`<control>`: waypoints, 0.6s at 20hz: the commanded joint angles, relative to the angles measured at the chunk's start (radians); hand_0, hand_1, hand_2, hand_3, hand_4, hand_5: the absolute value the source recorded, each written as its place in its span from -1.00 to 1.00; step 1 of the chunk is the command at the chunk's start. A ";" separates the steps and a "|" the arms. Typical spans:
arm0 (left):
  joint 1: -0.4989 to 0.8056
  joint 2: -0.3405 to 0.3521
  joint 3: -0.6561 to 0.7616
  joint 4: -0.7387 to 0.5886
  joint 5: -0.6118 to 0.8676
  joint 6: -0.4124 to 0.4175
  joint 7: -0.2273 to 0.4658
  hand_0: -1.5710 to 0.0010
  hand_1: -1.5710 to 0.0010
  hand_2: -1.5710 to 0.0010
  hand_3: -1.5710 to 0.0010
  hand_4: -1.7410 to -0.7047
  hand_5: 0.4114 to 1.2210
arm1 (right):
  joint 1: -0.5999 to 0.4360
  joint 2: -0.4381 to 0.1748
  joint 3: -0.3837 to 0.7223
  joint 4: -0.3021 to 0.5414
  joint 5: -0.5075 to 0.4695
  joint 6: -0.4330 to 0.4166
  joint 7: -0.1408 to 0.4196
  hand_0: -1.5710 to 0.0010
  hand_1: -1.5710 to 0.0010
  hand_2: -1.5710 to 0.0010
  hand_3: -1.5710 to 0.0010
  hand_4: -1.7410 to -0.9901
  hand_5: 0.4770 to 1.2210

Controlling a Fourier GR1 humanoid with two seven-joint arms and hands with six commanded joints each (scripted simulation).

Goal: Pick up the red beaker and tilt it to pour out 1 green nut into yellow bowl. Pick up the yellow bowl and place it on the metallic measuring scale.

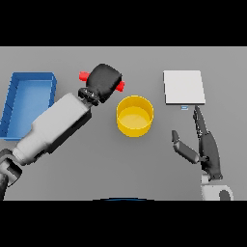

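Holding the small red beaker (pixel 85 75) sideways, the left hand (pixel 103 81) waits just beside the round yellow bowl (pixel 135 116). It should tip slowly over the bowl so one nut drops. The right hand (pixel 208 149) rests open near the flat metal scale (pixel 183 87).

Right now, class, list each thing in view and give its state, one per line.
red beaker: held, lying tilted on its side, mostly hidden by the hand
left hand: fingers curled round the beaker
yellow bowl: upright on the table, no nut visible inside
measuring scale: nothing on it
blue tray: appears empty
right hand: open, idle by the scale
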 commanded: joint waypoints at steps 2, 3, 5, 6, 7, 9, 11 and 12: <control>-0.032 -0.004 -0.059 0.006 -0.029 -0.030 -0.047 -1.00 -1.00 -1.00 -0.70 -0.94 0.99 | 0.001 0.011 0.002 0.003 -0.001 -0.004 0.006 1.00 1.00 1.00 1.00 0.19 -0.48; -0.051 -0.010 -0.085 0.029 -0.045 -0.039 -0.061 -1.00 -1.00 -1.00 -0.76 -0.95 0.99 | -0.006 0.014 -0.008 0.013 -0.014 -0.006 0.007 1.00 1.00 1.00 1.00 0.19 -0.50; -0.096 -0.015 -0.138 0.067 -0.074 -0.062 -0.095 -1.00 -1.00 -1.00 -0.85 -0.96 0.99 | -0.009 0.023 -0.008 0.014 -0.024 -0.005 0.008 1.00 1.00 1.00 1.00 0.19 -0.53; -0.113 -0.018 -0.167 0.083 -0.095 -0.071 -0.099 -1.00 -1.00 -1.00 -0.88 -0.97 0.99 | -0.011 0.018 -0.014 0.016 -0.033 0.000 0.009 1.00 1.00 1.00 1.00 0.20 -0.54; -0.123 -0.010 -0.197 0.081 -0.108 -0.096 -0.112 -1.00 -1.00 -1.00 -0.90 -0.98 1.00 | -0.006 0.016 -0.013 0.012 -0.031 0.001 0.006 1.00 1.00 1.00 1.00 0.20 -0.55; -0.155 -0.012 -0.249 0.105 -0.141 -0.114 -0.123 -1.00 -1.00 -1.00 -0.94 -0.99 1.00 | -0.007 0.024 -0.009 0.020 -0.024 -0.005 0.012 1.00 1.00 1.00 1.00 0.20 -0.58; -0.172 -0.007 -0.296 0.104 -0.164 -0.148 -0.128 -1.00 -1.00 -1.00 -0.96 -0.99 1.00 | -0.010 0.017 -0.016 0.025 -0.019 -0.012 0.009 1.00 1.00 1.00 1.00 0.20 -0.59; -0.188 -0.006 -0.317 0.101 -0.178 -0.148 -0.135 -1.00 -1.00 -1.00 -0.97 -0.99 1.00 | -0.011 0.018 -0.016 0.024 -0.019 -0.013 0.009 1.00 1.00 1.00 1.00 0.21 -0.60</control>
